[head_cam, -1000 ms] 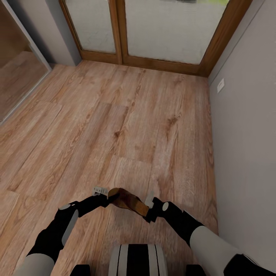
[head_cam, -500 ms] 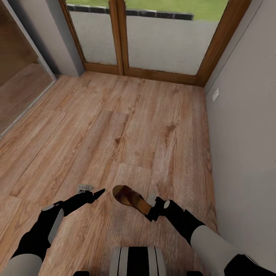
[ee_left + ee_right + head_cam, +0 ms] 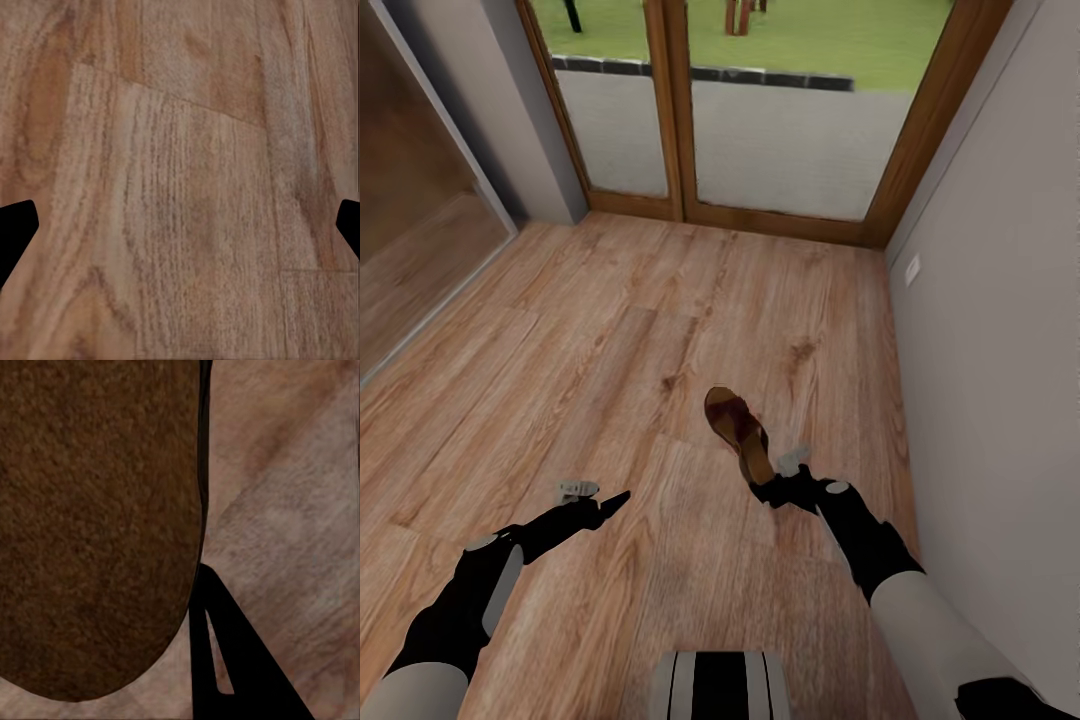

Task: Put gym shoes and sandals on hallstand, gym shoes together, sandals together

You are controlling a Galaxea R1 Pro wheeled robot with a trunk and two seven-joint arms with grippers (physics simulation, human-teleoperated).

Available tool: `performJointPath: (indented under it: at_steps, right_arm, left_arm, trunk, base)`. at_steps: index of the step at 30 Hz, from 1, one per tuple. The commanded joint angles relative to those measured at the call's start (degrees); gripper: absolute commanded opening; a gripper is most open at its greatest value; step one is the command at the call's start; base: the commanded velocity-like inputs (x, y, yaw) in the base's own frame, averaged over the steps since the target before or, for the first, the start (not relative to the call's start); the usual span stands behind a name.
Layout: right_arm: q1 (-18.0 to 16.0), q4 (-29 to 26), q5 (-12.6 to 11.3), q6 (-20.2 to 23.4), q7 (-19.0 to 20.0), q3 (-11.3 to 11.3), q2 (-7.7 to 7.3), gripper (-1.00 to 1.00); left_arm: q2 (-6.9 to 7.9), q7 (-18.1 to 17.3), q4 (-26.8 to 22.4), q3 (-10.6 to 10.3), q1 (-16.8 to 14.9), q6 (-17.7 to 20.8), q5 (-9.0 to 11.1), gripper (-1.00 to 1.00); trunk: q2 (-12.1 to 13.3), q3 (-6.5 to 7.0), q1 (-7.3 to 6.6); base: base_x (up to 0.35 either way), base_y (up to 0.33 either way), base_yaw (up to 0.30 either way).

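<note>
One dark brown sandal (image 3: 735, 425) with a tan footbed hangs above the corridor floor (image 3: 610, 330), toe pointing away from me. My right gripper (image 3: 768, 488) is shut on its heel end. In the right wrist view the footbed (image 3: 97, 525) is close up, with one black finger (image 3: 232, 660) beside it. My left gripper (image 3: 610, 500) is open and empty, off to the sandal's left over bare planks; its fingertips (image 3: 15, 232) stand far apart in the left wrist view. The gym shoes, the second sandal and the hallstand are out of view.
Wood-framed glass doors (image 3: 760, 120) close the corridor ahead. A grey wall (image 3: 1000, 350) with a socket (image 3: 911, 270) runs close along the right. A glossy panel (image 3: 420, 230) lines the left side. My trunk (image 3: 720, 685) sits at the bottom.
The left gripper let go of the sandal's toe and drew back to the left. The right arm reached forward, carrying the sandal away from me. The camera tilted up.
</note>
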Motion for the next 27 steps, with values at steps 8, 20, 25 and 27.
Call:
performJointPath:
  at_steps: [8,20,25,27]
  right_arm:
    - [0.0,-0.7,-10.0,0.2,0.2,-0.4,0.02,-1.0]
    - [0.0,-0.7,-10.8,0.2,0.2,-0.1,0.02,-1.0]
    - [0.0,-0.7,-10.9,0.2,0.3,-0.1,0.02,-1.0]
    - [0.0,-0.7,-10.9,0.2,0.3,-0.1,0.02,-1.0]
  left_arm:
    - [-0.11,-0.2,0.0,0.0,0.0,0.6,0.5,1.0]
    - [-1.15,-0.2,0.0,-0.3,0.0,0.6,0.5,1.0]
    - [-1.4,-0.2,-0.1,-0.3,0.0,0.6,0.5,1.0]
    - [-1.41,-0.2,-0.1,-0.3,0.0,0.6,0.5,1.0]
  trunk:
    - [0.1,1.74,-0.21]
    - [0.3,4.4,-0.52]
    - [0.3,5.51,-0.65]
    - [0.4,5.95,-0.7]
  base:
    - [0.0,0.0,0.0]
    - [0.0,0.0,0.0]
    - [0.0,0.0,0.0]
    - [0.0,0.0,0.0]
